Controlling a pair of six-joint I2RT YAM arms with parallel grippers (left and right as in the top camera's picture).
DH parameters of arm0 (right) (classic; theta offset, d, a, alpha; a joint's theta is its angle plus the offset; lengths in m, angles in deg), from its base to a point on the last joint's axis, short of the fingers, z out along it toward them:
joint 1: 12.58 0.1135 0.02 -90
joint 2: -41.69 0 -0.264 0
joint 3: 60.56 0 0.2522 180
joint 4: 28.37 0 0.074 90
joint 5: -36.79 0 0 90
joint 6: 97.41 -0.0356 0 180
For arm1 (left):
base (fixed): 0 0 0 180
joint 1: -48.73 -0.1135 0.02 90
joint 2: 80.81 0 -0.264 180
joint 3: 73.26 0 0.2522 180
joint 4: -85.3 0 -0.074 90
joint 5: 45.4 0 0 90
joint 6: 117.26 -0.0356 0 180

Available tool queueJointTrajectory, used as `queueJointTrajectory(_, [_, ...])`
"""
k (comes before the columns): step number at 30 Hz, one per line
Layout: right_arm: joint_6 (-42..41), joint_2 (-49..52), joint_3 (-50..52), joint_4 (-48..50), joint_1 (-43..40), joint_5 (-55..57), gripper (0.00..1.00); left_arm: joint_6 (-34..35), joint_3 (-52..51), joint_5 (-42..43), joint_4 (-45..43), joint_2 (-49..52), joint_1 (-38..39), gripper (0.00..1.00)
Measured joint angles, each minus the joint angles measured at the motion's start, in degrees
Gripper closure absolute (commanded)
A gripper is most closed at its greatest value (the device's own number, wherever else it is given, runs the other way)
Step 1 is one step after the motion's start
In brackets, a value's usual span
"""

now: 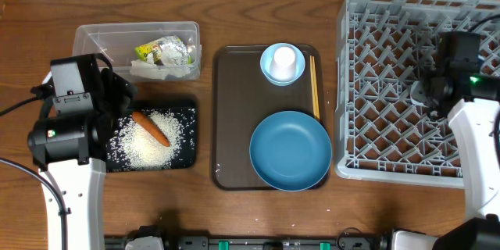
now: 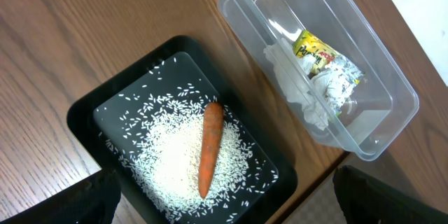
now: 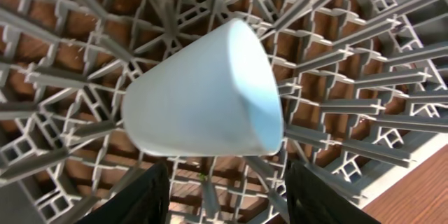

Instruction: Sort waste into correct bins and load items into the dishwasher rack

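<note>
- Tabletop (image 1: 234,0) of brown wood carries one brown serving tray (image 1: 226,117) at its middle; every place below is told from that tray.
- Bowls, two: one large dark-blue bowl (image 1: 290,150) fills the tray's near end, and one small light-blue bowl (image 1: 282,65) sits at its far end.
- Cups, two: one white cup (image 1: 284,58) stands inside the small light-blue bowl; one pale-blue cup (image 3: 203,98) is to the right of the tray, over the rack, tilted with its mouth turned sideways.
- Chopsticks (image 1: 315,86) lie along the tray's right edge, beside the small bowl; they show as one thin line, so their number cannot be told.
- One grey dishwasher rack (image 1: 375,86) stands just right of the tray.
- One black tray (image 1: 187,137) lies just left of the tray's near half, holding a spread of rice grains (image 1: 144,147) with one carrot (image 1: 150,127) lying on them.
- One clear tub (image 1: 137,35) lies left of the tray's far half, holding one wrapper (image 1: 162,49) and one tissue (image 1: 152,69).
- Left gripper (image 2: 225,196) hangs over the black tray, jaws spread wide and holding nothing.
- Right gripper (image 3: 227,182) is over the rack, jaws partly parted, with the pale-blue cup just past their tips; whether they grasp it cannot be told.
</note>
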Motion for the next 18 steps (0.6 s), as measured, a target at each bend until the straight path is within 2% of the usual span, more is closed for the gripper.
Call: queueJointTrajectory(18, [1.27, 0.92, 0.0, 3.28, -3.78, -1.29, 0.55, 0.0, 0.0, 0.0, 0.0, 0.0, 0.0, 0.01])
